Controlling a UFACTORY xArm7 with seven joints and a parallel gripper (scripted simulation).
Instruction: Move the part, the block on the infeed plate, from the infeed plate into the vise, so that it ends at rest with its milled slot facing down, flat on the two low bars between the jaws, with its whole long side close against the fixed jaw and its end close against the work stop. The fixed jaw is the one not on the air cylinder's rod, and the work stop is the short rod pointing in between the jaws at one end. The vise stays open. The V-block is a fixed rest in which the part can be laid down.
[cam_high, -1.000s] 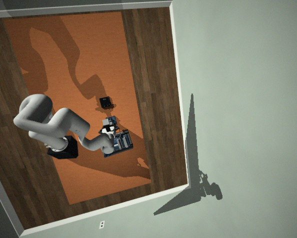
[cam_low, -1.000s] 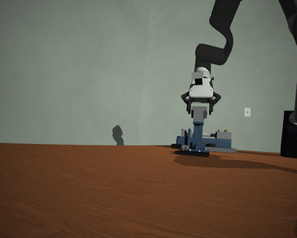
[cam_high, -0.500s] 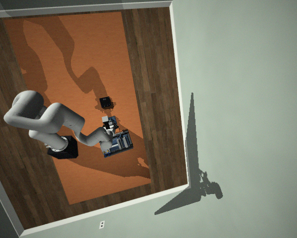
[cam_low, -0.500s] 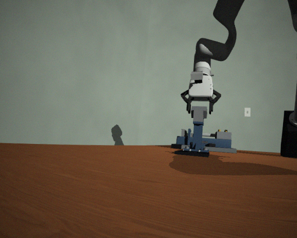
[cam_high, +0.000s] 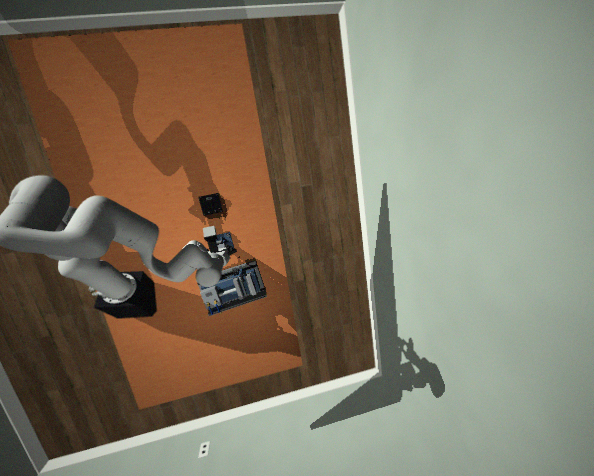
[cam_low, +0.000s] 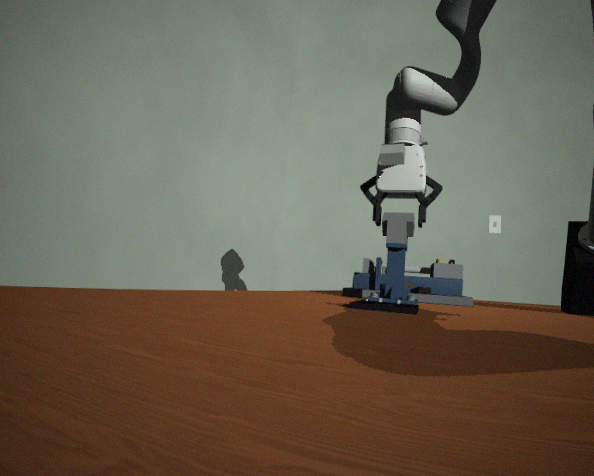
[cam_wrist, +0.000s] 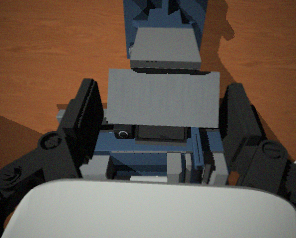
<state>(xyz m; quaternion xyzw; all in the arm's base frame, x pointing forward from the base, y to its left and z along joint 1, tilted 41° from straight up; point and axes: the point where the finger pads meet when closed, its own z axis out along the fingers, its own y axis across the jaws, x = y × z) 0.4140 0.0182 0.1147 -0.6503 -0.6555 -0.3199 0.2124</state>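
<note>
The part (cam_low: 398, 224) is a grey block resting on top of the blue V-block (cam_low: 394, 270), in front of the vise (cam_low: 425, 285). My gripper (cam_low: 398, 220) hangs straight above it, open, with one finger on each side of the part's upper half and a small gap on both sides. In the wrist view the part (cam_wrist: 164, 97) lies between the two dark fingers, with the V-block (cam_wrist: 165, 30) beyond it. In the overhead view the gripper (cam_high: 216, 243) is between the black infeed plate (cam_high: 212, 205) and the vise (cam_high: 234, 288). The slot's facing is not visible.
The vise stands on a grey base with blue jaws and a cylinder body (cam_low: 446, 271) at its right end. The robot's black base (cam_high: 127, 300) stands to the left of the vise in the overhead view. A wooden floor surrounds the orange top.
</note>
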